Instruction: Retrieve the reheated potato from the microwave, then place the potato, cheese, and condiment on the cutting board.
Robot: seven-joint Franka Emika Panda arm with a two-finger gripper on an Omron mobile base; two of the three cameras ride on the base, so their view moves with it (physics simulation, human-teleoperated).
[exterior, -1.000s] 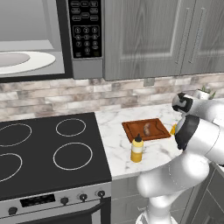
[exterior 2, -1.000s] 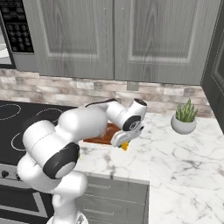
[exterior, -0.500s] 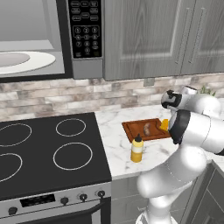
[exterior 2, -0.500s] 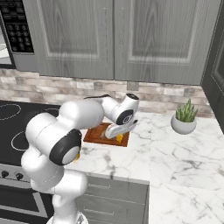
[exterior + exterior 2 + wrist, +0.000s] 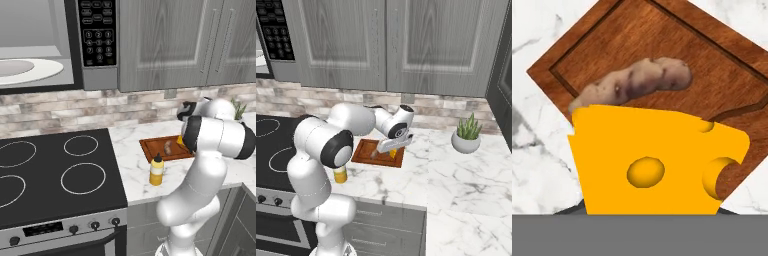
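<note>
The cheese [image 5: 652, 160] is a yellow-orange wedge with holes, and my gripper [image 5: 391, 148] is shut on it just above the cutting board's [image 5: 712, 75] right part. It hides both fingertips in the hand view. On the reddish-brown cutting board [image 5: 154, 150] lies the brown potato [image 5: 168, 147] [image 5: 637, 80], just beyond the cheese [image 5: 179, 140]. The yellow condiment [image 5: 157, 170] bottle stands upright on the counter in front of the board. At the upper left is the microwave [image 5: 97, 30], its round white plate [image 5: 20, 70] showing.
A black stove top [image 5: 50, 180] fills the counter's left side. A potted plant [image 5: 466, 135] stands at the back right on the white marble counter [image 5: 456, 170]. Grey cabinets [image 5: 406, 45] hang above. My own arm hides part of the condiment [image 5: 340, 175] in the right base view.
The hand has swung left with the cheese, from beside the board's right edge to over the board. Potato and condiment have not moved.
</note>
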